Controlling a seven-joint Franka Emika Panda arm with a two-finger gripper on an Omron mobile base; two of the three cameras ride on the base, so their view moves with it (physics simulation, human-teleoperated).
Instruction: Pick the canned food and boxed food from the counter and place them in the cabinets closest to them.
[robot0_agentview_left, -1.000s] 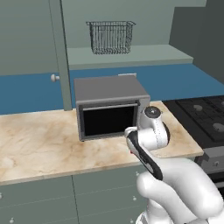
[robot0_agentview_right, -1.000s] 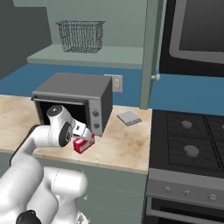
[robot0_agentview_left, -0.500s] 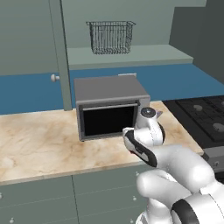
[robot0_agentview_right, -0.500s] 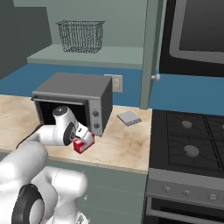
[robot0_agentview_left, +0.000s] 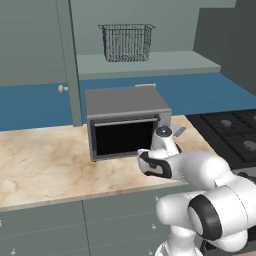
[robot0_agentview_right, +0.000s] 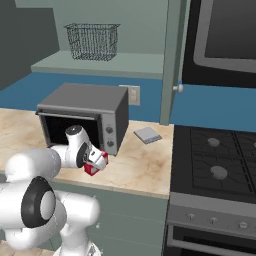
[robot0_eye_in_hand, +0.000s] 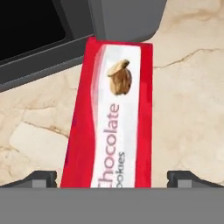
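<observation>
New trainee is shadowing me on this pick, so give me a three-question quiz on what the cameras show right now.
1. True or false: the pincer has already shut on the boxed food.
2. What does the boxed food lie on? A) the marble counter B) the stove C) the cabinet shelf
3. Fill in: the far end of the boxed food points toward the grey ____.

Key
1. False: the fingertips stand wide apart, one on each side of the box.
2. A
3. toaster oven
</observation>
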